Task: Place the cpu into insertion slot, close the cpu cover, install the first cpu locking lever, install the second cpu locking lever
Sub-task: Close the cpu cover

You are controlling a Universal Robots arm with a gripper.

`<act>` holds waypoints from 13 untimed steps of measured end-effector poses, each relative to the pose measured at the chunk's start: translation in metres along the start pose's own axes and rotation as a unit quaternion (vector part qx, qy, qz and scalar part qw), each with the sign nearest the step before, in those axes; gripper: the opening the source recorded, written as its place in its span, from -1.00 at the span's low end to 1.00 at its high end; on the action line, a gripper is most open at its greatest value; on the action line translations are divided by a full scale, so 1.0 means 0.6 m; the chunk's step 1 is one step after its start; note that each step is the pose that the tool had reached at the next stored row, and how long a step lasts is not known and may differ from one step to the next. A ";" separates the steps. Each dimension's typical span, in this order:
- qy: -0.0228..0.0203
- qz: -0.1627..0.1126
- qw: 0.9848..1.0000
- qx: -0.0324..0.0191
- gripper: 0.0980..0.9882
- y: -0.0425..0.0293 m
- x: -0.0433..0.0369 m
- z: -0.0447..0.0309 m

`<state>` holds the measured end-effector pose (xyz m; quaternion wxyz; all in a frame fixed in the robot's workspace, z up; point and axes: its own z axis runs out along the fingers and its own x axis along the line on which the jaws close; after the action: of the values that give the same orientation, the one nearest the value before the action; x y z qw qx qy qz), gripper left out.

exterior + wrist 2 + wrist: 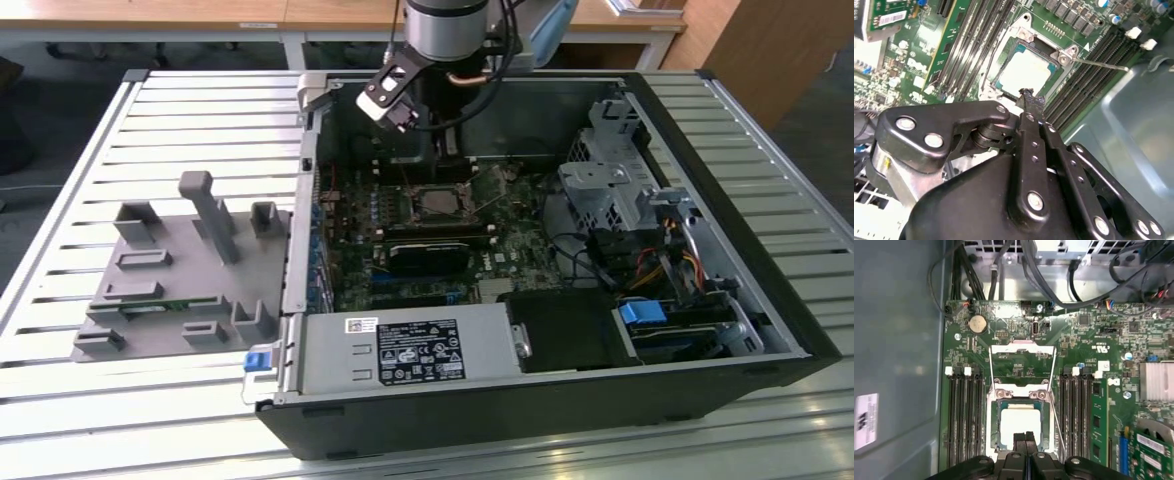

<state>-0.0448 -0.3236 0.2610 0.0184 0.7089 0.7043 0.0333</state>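
End effector (1025, 436) clenched, fingers pressed together, empty. Tips just over one edge of the cpu (1021, 421), which is seated in the insertion slot (995, 421). cpu cover (1022, 356) folded back, open. Printed sticker (865, 420) on case wall, text illegible.

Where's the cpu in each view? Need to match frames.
Exterior view: cpu on the motherboard, beside the gripper.
Second wrist view: pale square just past the gripper tip.
First wrist view: pale square between memory slots, by the gripper tip.
Shared landmark: the shut gripper tip.
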 end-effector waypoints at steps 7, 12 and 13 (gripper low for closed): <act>0.000 0.000 1.000 0.004 -0.98 0.020 0.000 -0.011; 0.000 0.000 1.000 0.006 -0.98 0.037 0.000 -0.009; 0.000 0.000 1.000 0.006 -0.98 0.038 -0.001 -0.009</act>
<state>-0.0226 -0.3247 0.2682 0.0140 0.7090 0.7044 0.0289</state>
